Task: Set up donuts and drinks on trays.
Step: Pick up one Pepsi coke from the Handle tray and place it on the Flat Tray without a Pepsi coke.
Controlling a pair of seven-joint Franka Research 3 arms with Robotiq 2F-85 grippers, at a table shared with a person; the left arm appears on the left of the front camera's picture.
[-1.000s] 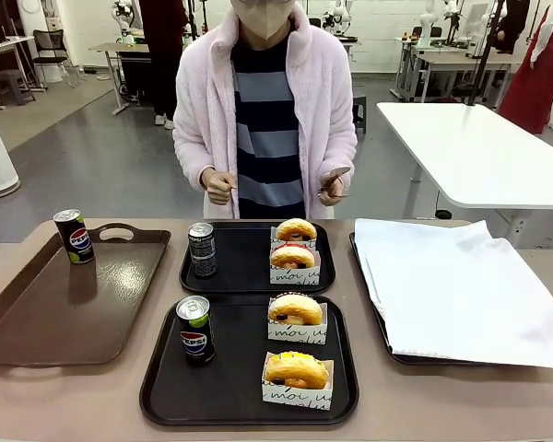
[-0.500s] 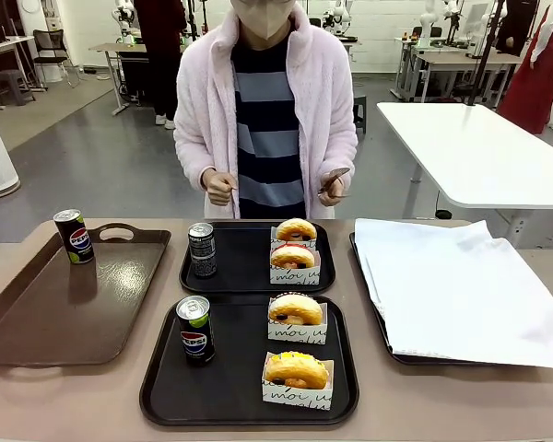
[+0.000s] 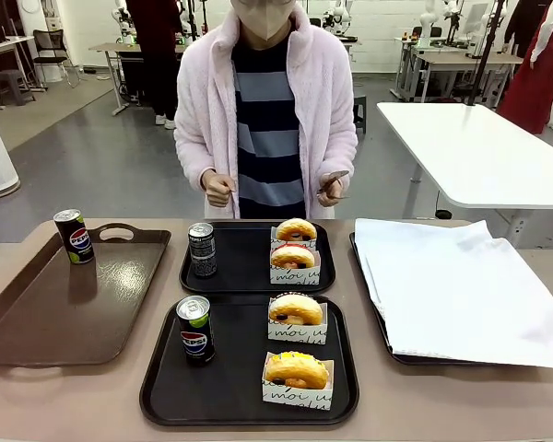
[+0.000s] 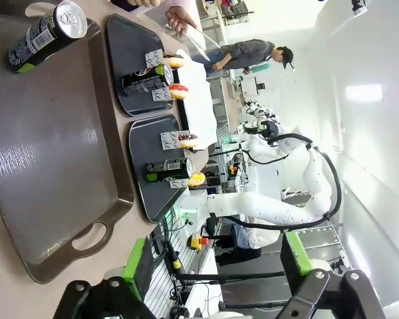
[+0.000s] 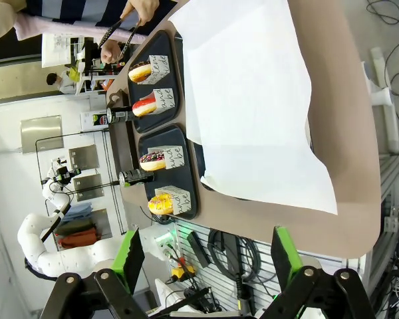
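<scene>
At the left of the front view a Pepsi can [image 3: 74, 236] stands on the brown tray [image 3: 37, 322]: rigid, smooth, best gripped around its middle. In the centre, two black trays [image 3: 249, 391] hold cans and sleeved donuts [image 3: 296, 369], soft and crushable, so lift them by the paper. Left gripper [image 4: 216, 262] and right gripper [image 5: 206, 259] both stand apart, empty.

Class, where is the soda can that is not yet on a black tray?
Front view: the can stands upright at the far left corner of the glossy brown tray, left of both black trays.

Glossy brown plastic tray with handles [image 3: 46, 318] at table's left edge; white-paper-lined tray [image 3: 461, 285] at right edge.
</scene>
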